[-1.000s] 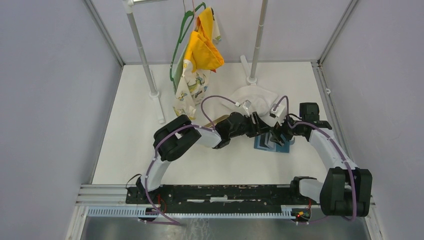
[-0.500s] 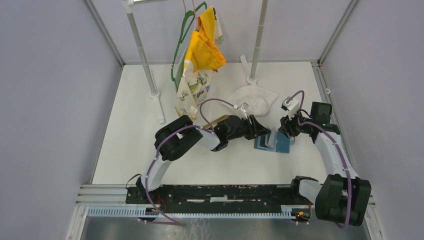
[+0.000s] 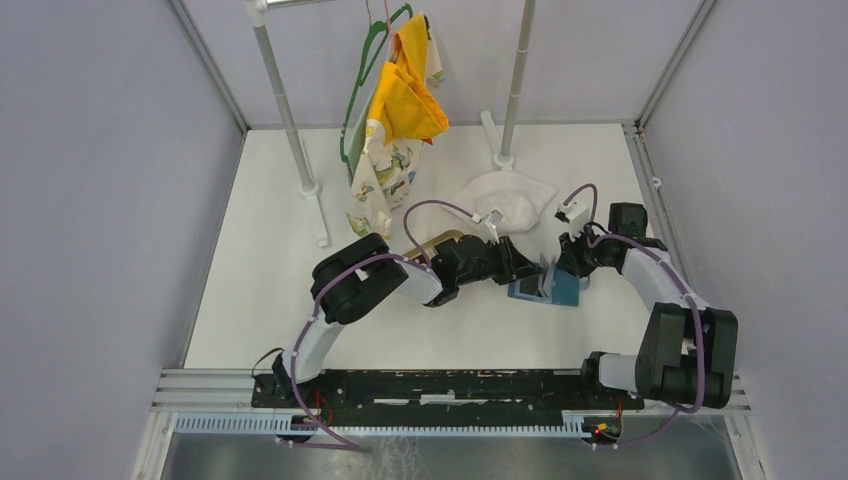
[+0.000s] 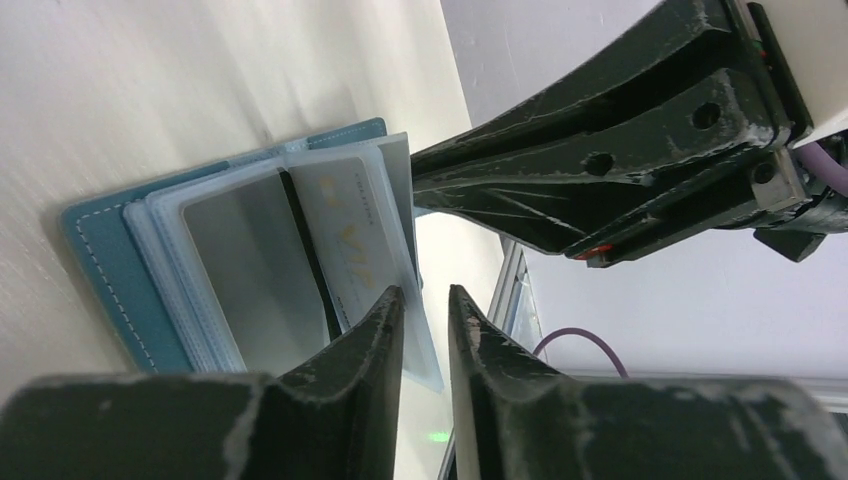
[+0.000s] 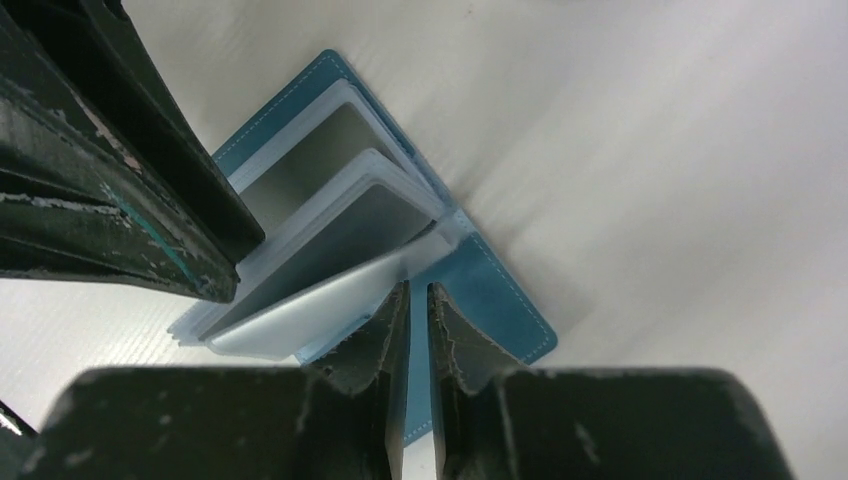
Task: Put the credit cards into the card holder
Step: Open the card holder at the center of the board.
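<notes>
- The card holder [image 3: 548,289] lies open on the bench [image 3: 260,290] between the two pincers, its clear sleeves [image 5: 330,240] fanned up.
- The left pincer [image 4: 425,297] has its jaws narrowly apart, with one sleeve standing in the gap. A credit card [image 4: 350,235] with gold lettering sits in a sleeve just ahead of its tips.
- The right pincer [image 5: 417,290] has its jaws almost together, at the sleeves' corner over the blue cover.
- Whether either pincer truly grips a sleeve, I cannot tell.

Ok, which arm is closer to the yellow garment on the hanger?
Left. The left arm reaches across in front of the hanging yellow garment; the right arm sits at the far right, clearly farther away.
</notes>
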